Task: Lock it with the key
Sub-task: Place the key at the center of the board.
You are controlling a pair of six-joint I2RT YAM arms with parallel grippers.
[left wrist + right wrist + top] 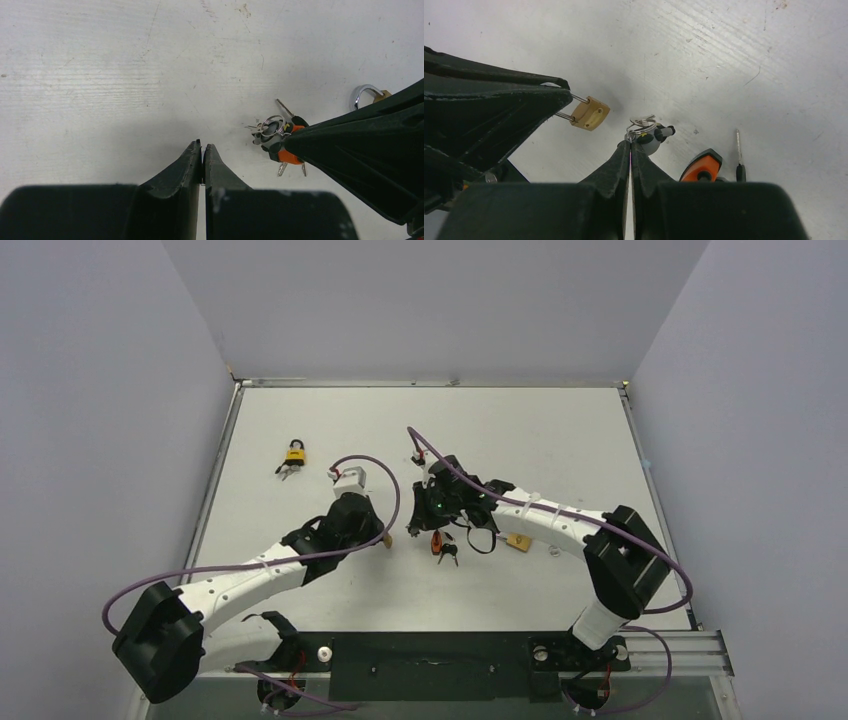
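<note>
Centrally, in the right wrist view, the small brass padlock (590,113) is held off the counter (724,60) at the left-centre of the frame. Its two shackle legs run into the tips of the left pincer (202,147), which is clamped tight on them. The padlock's long axis lies nearly level across the frame, sloping slightly down to the right. The shackle points left into the pincer and the body's free end points right. No keyhole, brand or writing can be read on the body.

Just right of the padlock, the right pincer (630,146) is pressed closed, with its tips meeting on the edge of the key ring (642,122). Which key, if any, sits between the tips cannot be told.

An orange object (701,167) lies at the lower right, partly hidden behind the right finger. Beside it a loose key (738,145) lies with its blade pointing to the top of the frame.

In the top view, a yellow padlock (295,453) rests at the upper left. Another brass lock (517,540) lies just below the right forearm.
</note>
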